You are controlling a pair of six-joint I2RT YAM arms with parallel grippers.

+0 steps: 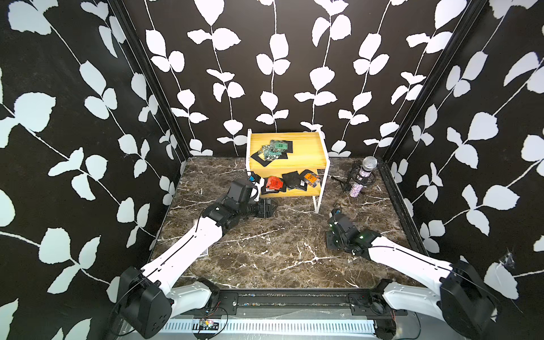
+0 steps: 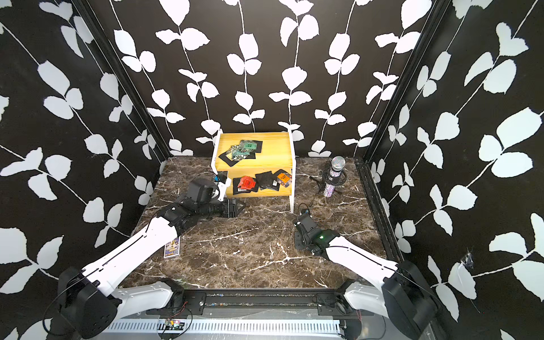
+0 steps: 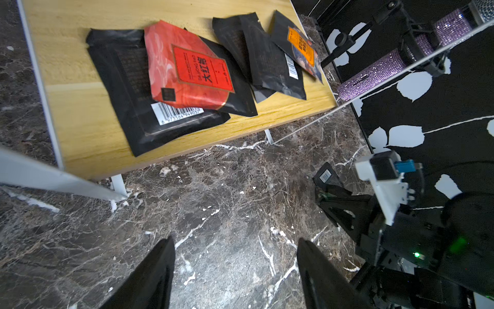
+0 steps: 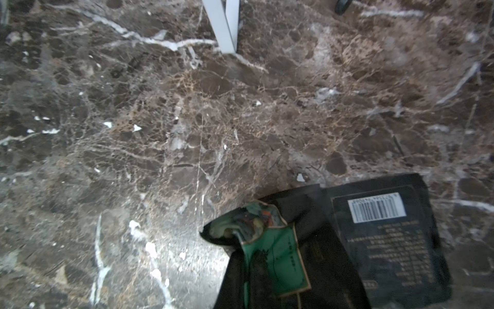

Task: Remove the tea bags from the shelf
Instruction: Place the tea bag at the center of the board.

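The shelf [image 1: 306, 164] stands at the back of the marble table, with yellow boards and a white frame. Its upper board carries a pile of green-labelled tea bags [image 1: 273, 150]. On the lower board lie a red tea bag [image 3: 187, 67] over a black one, plain black ones [image 3: 270, 67] and an orange one [image 3: 300, 48]. My left gripper [image 3: 235, 267] hangs open just in front of the lower board, with only marble between its fingers. My right gripper [image 4: 256, 270] is low over the table right of the shelf's front leg, shut on a green-labelled tea bag [image 4: 278, 256]. A black barcoded sachet [image 4: 387, 235] lies against it.
A purple glitter microphone [image 1: 363, 176] on a small black stand sits right of the shelf. A printed blue-and-white card [image 2: 171, 249] lies under my left forearm. Black leaf-patterned walls close in the back and both sides of the table.
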